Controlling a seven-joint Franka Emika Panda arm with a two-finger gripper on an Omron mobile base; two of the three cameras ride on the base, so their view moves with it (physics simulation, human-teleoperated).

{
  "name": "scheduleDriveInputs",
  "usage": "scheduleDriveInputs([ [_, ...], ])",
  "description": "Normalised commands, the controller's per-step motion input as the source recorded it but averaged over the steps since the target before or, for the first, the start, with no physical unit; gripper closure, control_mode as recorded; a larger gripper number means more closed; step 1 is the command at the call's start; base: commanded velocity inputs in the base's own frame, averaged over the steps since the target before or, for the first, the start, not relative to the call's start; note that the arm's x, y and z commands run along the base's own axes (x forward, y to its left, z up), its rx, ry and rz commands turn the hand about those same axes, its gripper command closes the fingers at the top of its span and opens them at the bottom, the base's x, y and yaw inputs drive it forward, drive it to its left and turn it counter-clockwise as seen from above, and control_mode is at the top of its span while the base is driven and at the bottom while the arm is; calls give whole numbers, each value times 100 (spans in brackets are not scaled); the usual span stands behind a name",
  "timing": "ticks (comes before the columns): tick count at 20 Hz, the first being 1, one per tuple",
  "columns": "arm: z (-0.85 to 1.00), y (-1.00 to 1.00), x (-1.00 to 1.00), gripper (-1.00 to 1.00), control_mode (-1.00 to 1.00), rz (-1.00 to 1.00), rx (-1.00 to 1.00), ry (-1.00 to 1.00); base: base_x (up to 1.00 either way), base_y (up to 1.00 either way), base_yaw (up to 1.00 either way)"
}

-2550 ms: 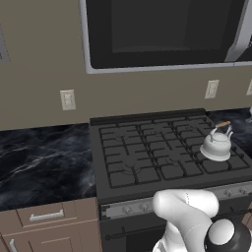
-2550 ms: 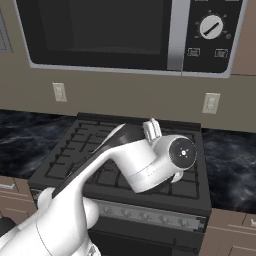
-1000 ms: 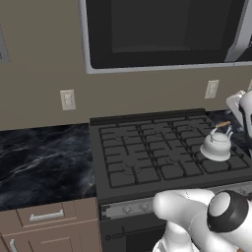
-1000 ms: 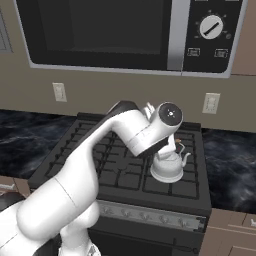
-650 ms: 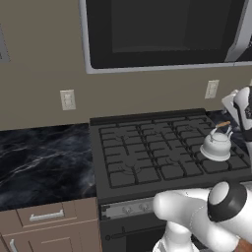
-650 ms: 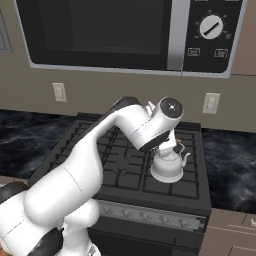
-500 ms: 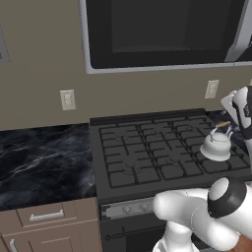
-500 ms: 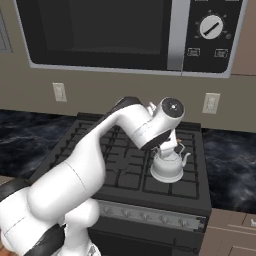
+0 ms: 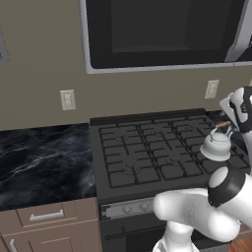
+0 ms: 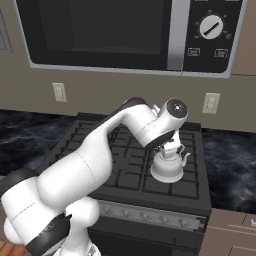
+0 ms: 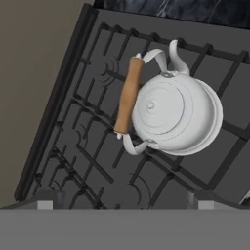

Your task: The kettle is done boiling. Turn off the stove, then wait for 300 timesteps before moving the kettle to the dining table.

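One kettle [image 11: 176, 114] is sitting on the stove [image 11: 88, 146] grates right below our gripper [image 11: 122, 197], whose jaws we're keeping spread wide, holding nothing.

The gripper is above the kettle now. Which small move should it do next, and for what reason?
Probably lower the gripper straight toward the kettle's wooden handle, shifting slightly to centre on it. In the hand view the jaws stand open with nothing between them, the kettle sits on the stove grates, and its handle lies off to one side of the lid.
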Motion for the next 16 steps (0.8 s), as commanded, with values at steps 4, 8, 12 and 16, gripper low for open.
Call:
scheduleDriveInputs([
  [4, -5, -2, 23, -100, -100, 0, 0, 8, 0, 0, 0],
  [8, -9, -2, 22, -100, -100, 0, -1, 8, 0, 0, 0],
  [12, -13, -4, 17, -100, -100, 0, 0, 6, 0, 0, 0],
  [16, -19, -11, 14, -100, -100, 0, 0, 5, 0, 0, 0],
])
